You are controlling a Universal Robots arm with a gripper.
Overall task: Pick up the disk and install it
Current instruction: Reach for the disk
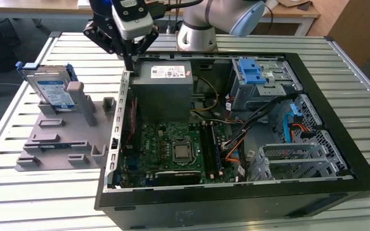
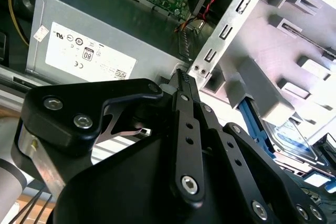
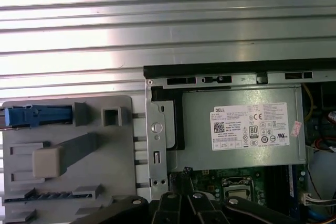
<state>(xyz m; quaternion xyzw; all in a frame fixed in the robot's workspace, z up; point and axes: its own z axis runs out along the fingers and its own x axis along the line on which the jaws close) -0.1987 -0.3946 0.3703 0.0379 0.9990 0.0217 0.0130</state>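
The gripper (image 1: 130,67) hangs over a far corner of the open computer case (image 1: 358,159), on the exterior view's left. Its two black fingers are pressed together into one thin blade with nothing between them. In the second wrist view the gripper (image 2: 181,80) ends just over the case's perforated metal edge strip (image 2: 220,35), beside the grey power supply box (image 2: 105,30). Whether it touches the strip is hard to tell, because its own linkage covers the spot.

The disk (image 1: 51,89) stands on edge in a grey plastic stand (image 1: 69,130) on the slatted table (image 1: 18,192). It is outside the case on the exterior view's left and well apart from the gripper. An upright post of the stand hides part of its lower face.

In the second wrist view just a slice of the disk's (image 2: 291,135) blue-and-white label peeks out between the stand's blocks and the gripper's body. In the first wrist view the disk (image 3: 37,115) is seen edge-on as a blue strip, cut off by the picture's border.

Inside the case lie a green circuit board (image 1: 172,144) and a drive cage with a blue latch (image 1: 262,82), partly screened by cables. The arm's upper part runs out of the exterior view.
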